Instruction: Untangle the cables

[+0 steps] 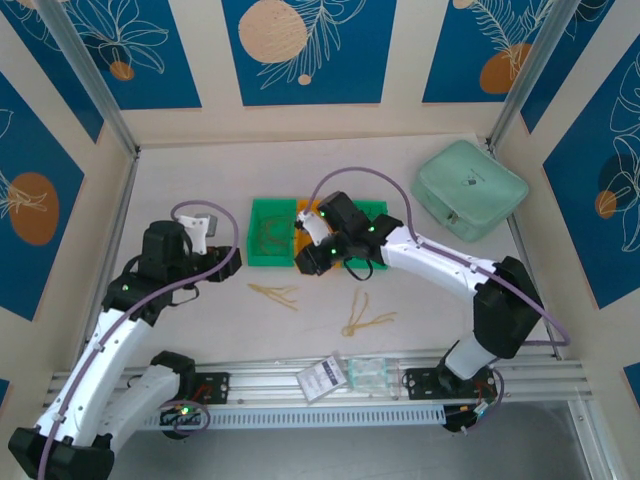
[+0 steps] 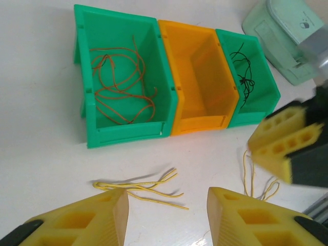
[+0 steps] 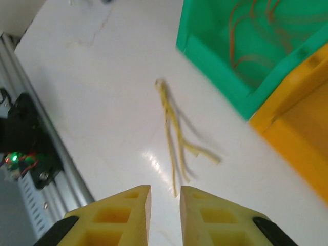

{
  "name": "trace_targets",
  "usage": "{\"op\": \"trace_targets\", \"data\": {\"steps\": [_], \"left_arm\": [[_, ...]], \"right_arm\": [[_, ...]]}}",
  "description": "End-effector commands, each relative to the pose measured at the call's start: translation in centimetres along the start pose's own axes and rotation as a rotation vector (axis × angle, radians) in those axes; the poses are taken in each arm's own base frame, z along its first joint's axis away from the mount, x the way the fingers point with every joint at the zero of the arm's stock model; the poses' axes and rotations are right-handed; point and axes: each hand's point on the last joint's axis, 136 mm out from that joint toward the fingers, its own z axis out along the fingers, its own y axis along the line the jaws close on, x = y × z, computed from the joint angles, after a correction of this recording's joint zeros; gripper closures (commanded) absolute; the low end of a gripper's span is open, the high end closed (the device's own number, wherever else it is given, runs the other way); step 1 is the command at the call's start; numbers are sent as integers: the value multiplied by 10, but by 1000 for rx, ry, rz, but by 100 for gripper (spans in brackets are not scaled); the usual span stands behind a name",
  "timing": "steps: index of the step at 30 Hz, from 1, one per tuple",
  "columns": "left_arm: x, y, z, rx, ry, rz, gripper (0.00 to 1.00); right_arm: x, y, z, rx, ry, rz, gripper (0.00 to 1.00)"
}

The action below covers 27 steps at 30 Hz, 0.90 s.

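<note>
Lying before right end effector [image 3: 164, 192], yellow cables [image 3: 174, 128]

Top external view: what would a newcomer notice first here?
A row of three bins mid-table: the left green bin holds red wires, the orange bin is empty, the right green bin holds dark wires. In front, pale yellow wires and a second yellow bunch lie loose on the table. A mint-green case sits at the far right.

Left bin [image 2: 87, 77] and right bin [image 2: 256, 115] hold cables [image 2: 120, 82], with the middle bin [image 2: 200, 123] touching both. Left bundle [image 1: 275, 293] and right bundle [image 1: 365, 318] lie on the table [image 1: 200, 170] before the bins. Case [image 1: 470, 187] sits behind, far right.
</note>
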Motion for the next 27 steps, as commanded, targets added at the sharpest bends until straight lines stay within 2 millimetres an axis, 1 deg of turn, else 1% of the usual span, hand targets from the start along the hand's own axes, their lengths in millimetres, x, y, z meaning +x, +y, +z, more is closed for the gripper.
{"op": "trace_targets", "data": {"steps": [1, 6, 8, 11, 13, 19, 22, 27], "left_arm": [[-4, -5, 3, 43, -11, -33, 56], [-2, -3, 4, 36, -10, -42, 56], [-1, -1, 4, 30, -7, -43, 56], [1, 0, 4, 24, -3, -42, 56], [2, 2, 4, 17, 0, -39, 56], [3, 5, 5, 1, 2, -31, 56], [4, 5, 5, -1, 4, -28, 56], [3, 7, 4, -11, 2, -19, 56]], "right_arm": [[20, 15, 23, -106, 50, 123, 77], [30, 3, 55, -46, 49, 280, 70], [30, 1, 66, -45, 35, 326, 69], [32, -9, 78, 11, 28, 372, 69], [33, -17, 82, 53, 19, 388, 69], [35, -35, 88, 149, 8, 416, 70], [35, -39, 92, 157, 9, 424, 70], [32, -33, 102, 114, 17, 431, 71]]}}
